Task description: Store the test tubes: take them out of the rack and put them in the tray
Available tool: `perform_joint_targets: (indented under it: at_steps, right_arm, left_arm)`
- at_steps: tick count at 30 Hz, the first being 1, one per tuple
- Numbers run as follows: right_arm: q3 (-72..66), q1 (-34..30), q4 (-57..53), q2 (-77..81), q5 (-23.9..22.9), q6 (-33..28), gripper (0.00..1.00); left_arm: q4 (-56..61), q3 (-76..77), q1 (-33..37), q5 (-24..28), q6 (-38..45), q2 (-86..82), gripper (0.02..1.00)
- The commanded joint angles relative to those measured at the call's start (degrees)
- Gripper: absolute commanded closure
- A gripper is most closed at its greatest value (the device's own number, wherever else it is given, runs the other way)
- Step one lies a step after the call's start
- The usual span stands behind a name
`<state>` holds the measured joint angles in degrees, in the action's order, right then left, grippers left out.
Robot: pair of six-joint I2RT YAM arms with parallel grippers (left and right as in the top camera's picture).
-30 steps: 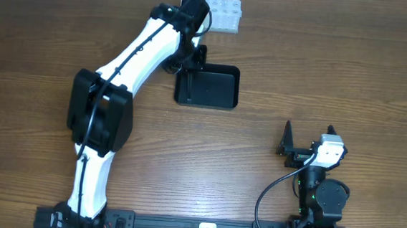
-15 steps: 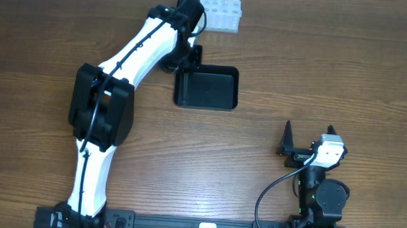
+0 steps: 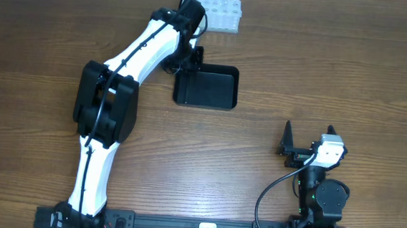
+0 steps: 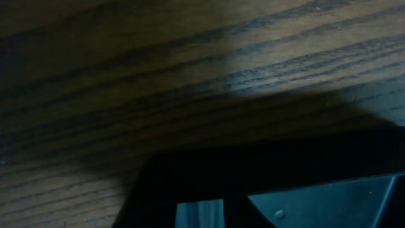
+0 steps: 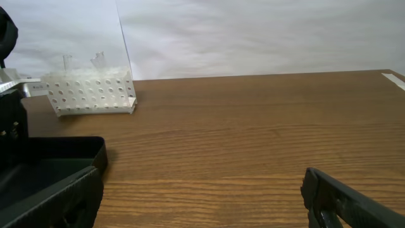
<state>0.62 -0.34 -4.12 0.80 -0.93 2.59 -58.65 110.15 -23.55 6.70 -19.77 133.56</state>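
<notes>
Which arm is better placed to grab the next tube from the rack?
Left. The left pincer is at the tray's corner beside the rack; the right pincer sits near its base, far from both.

left gripper [image 3: 190, 58] lowered at the tray's [image 3: 235, 87] far-left corner. left arm elbow [image 3: 105, 113] shifted slightly right and farther. most of the move came early.

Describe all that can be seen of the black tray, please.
The black tray is a shallow rectangle with rounded corners and a raised rim, plastic by its look. It lies flat on the wooden table, just nearer the arms than the clear rack, apart from it. A tube shows along the left side of its visible floor. The left gripper is at its far left corner.
</notes>
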Motion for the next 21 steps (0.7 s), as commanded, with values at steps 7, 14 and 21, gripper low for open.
perform_joint_targets:
  at_steps: [7, 14, 21]
  right_arm:
    - [-0.3, -0.3, -0.2, -0.5, 0.5, 0.0, 0.007]
    - [-0.3, -0.3, -0.2, -0.5, 0.5, 0.0, 0.007]
    - [-0.3, -0.3, -0.2, -0.5, 0.5, 0.0, 0.009]
  left_arm:
    - [-1.6, 4.4, 0.2, 1.0, -0.5, -3.0, 0.658]
    - [-0.4, 10.2, 0.2, -2.3, -0.4, -7.1, 0.579]
    - [9.6, 13.7, 0.3, -9.7, 0.0, -7.3, 0.492]
